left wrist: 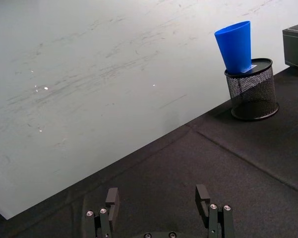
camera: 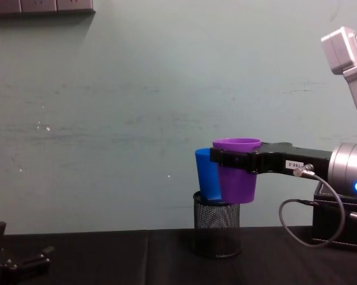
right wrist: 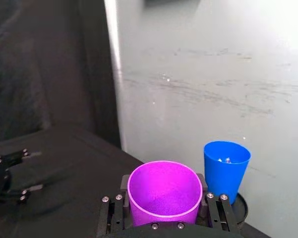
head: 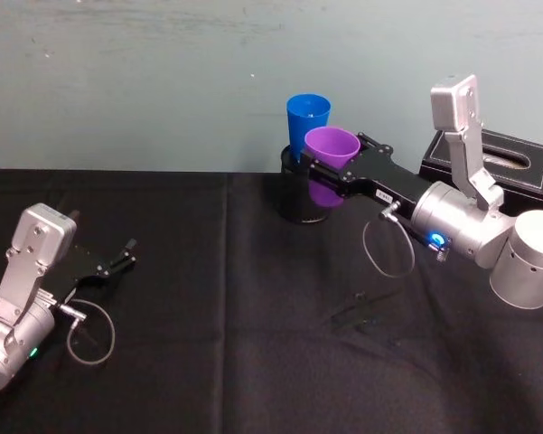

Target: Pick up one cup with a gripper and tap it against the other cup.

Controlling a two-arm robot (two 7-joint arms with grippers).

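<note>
The left pincer (head: 126, 253) sits low over the black tabletop (head: 253, 344), close to the robot, with its fingers apart. Farther off, the right pincer (head: 328, 170) is clamped on the purple cup (head: 332, 143), up in the air just beside the blue cup (head: 307, 117). The blue cup stands on a black mesh pot (camera: 216, 228).

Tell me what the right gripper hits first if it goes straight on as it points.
Most likely the blue cup, close ahead and slightly off-centre; the purple cup in the right gripper would touch it first, though depth is unclear.
</note>
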